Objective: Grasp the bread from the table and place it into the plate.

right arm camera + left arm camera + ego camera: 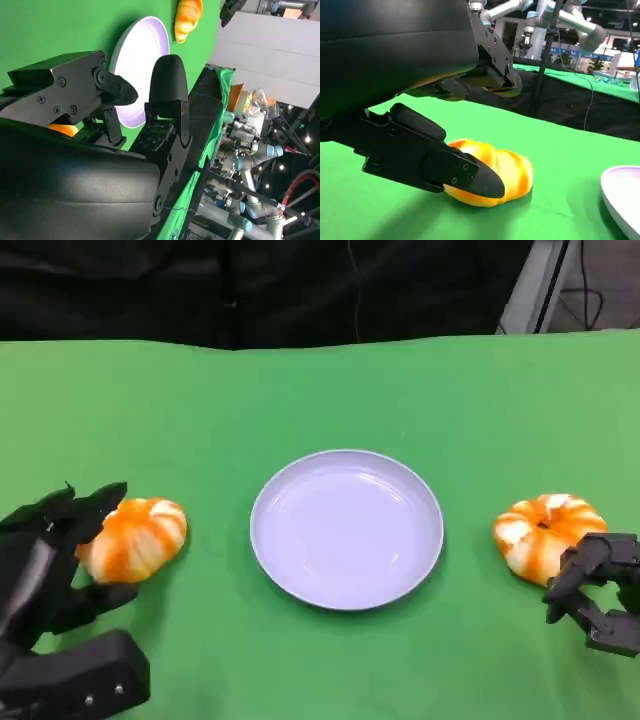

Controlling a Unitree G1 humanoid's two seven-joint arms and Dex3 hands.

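While both breads lie on the green table [330, 380], I see that the grasp step is in hand and nothing is in the plate [346, 529] yet. The plate sits in the middle, between the two pieces. The left bread [134, 537] lies at the plate's left side, well apart from its rim, and my left hand [45, 565] is around it. In the head view some fingers reach over the top of this bread and another one comes from below; in the left wrist view one finger [432, 160] lies against the front of the bread. I judge the hand is touching it but not yet closed on it, because the bread rests on the cloth and the fingers are apart.

The right bread [547, 534] lies at the plate's other side. My right hand [598, 590] is just beside it, on the near side. Its fingers look curled in, but I cannot tell if they are together or a little apart, or if they touch the bread.

For the next move I would close the left fingers on the bread gently, since it looks soft and could be squeezed or roll away. Then it needs a lift and a carry toward the plate's centre, with release low over it.
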